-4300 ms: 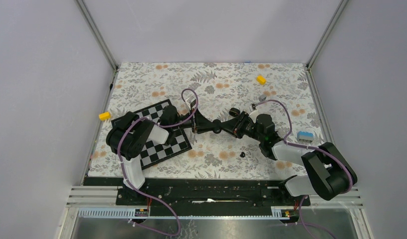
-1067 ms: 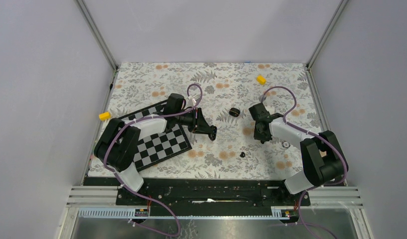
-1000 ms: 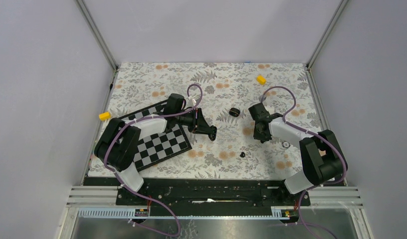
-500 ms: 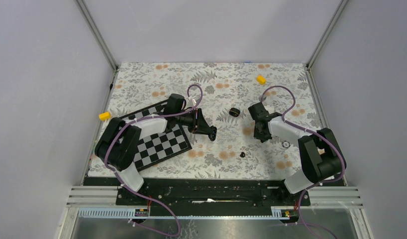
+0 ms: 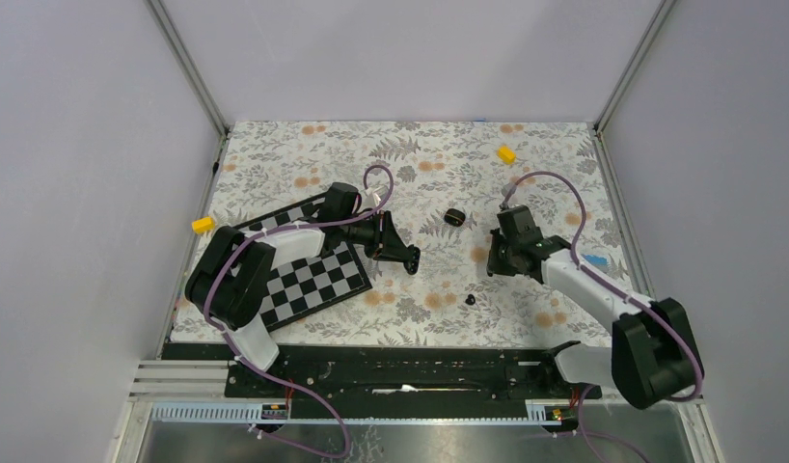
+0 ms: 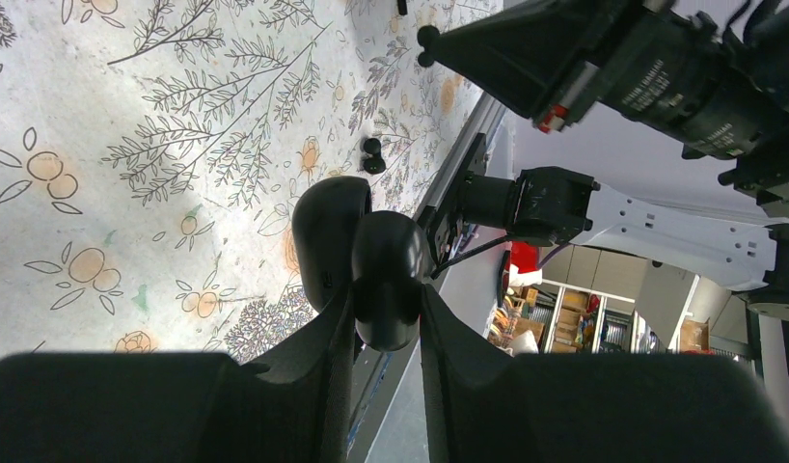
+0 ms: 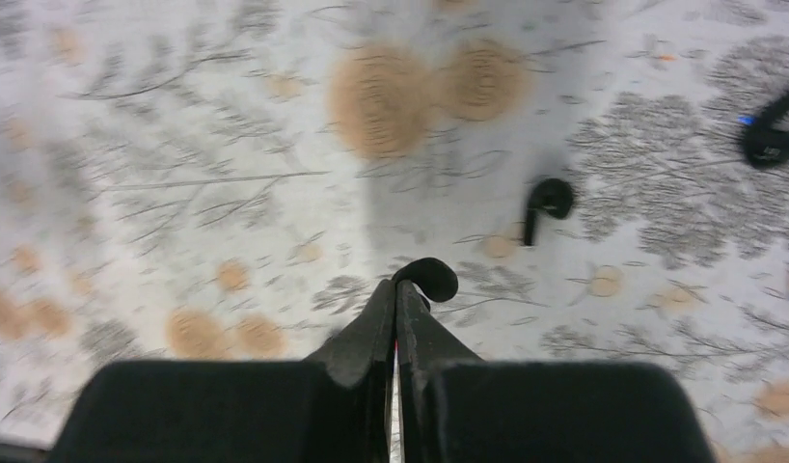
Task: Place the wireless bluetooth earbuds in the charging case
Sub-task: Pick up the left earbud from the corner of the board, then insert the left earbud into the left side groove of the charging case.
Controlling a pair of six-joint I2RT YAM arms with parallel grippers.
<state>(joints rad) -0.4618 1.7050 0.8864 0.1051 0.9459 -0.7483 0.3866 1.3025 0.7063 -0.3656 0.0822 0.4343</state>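
Two grips: left fingers around charging case, right fingers tight on earbud.

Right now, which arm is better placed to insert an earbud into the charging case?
Probably right. The right claw is shut on an earbud at its tips, ready to carry it over; the left claw is occupied holding the open charging case.

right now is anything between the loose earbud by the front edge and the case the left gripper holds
Nothing visible: only bare floral mat lies between the earbud and the charging case in the left gripper.
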